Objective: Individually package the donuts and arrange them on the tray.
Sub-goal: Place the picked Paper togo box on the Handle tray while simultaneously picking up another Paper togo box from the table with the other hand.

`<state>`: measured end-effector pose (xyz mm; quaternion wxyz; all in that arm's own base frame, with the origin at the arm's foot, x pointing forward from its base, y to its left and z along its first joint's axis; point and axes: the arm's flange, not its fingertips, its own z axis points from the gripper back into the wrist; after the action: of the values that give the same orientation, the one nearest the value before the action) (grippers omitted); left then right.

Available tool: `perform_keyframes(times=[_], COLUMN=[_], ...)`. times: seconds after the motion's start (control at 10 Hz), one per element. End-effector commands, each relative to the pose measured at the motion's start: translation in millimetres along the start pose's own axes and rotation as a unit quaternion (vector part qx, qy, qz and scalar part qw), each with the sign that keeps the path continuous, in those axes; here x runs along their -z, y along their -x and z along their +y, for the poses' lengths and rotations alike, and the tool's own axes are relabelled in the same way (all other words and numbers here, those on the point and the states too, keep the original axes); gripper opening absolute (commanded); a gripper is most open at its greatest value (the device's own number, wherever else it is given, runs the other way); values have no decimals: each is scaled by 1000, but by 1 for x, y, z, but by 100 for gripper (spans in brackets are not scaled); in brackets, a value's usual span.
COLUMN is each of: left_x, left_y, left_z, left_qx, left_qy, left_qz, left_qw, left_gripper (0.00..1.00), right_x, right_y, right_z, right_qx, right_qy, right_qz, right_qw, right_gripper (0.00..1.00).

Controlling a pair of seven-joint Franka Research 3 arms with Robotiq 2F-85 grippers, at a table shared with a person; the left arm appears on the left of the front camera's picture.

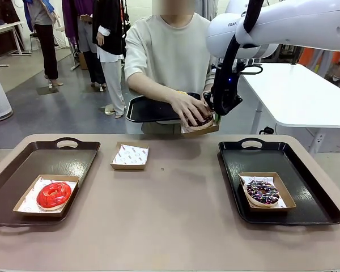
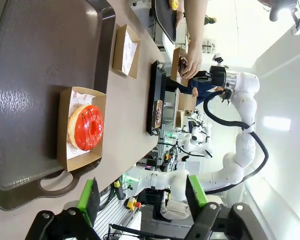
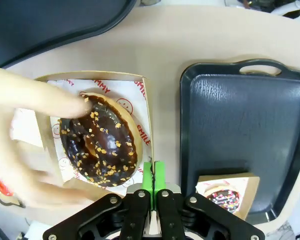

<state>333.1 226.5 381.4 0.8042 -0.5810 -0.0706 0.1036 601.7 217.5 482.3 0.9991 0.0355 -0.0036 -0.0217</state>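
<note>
A dark chocolate donut (image 3: 100, 145) with nut bits lies in a paper-lined cardboard box (image 3: 142, 100). My right gripper (image 3: 152, 175) is shut on that box's right rim and holds it above the table's far edge (image 1: 201, 129). A person's hand (image 1: 188, 107) rests on this donut. The red donut (image 1: 53, 195) sits boxed on the left tray (image 1: 22, 164). On the right tray (image 1: 306, 187) the sprinkled donut (image 1: 263, 192) is boxed too. My left gripper (image 2: 142, 195) hangs open off to the side of the left tray, apart from the red donut (image 2: 87, 127). A yellow donut (image 2: 174, 4) lies on the person's tray.
An empty paper-lined box (image 1: 130, 156) stands on the table between the trays, nearer the left one. The person holds a black tray (image 1: 150, 109) beyond the far edge. A white table (image 1: 306, 96) stands at the back right.
</note>
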Motion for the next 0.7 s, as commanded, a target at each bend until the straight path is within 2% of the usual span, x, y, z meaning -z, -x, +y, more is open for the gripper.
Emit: perform_keyframes(times=[0.0, 0.6], left_x=[-2, -2], left_y=[2, 2], left_z=[1, 1], left_qx=[0, 0], left_qy=[2, 2], left_qz=[1, 1], left_qw=[1000, 1000], left_gripper=[90, 90], right_x=[-1, -1], right_y=[1, 1], right_z=[-3, -3], right_qx=[0, 0], right_qy=[-4, -4], right_qz=[-3, -3], right_qw=[1000, 1000], right_gripper=[0, 0])
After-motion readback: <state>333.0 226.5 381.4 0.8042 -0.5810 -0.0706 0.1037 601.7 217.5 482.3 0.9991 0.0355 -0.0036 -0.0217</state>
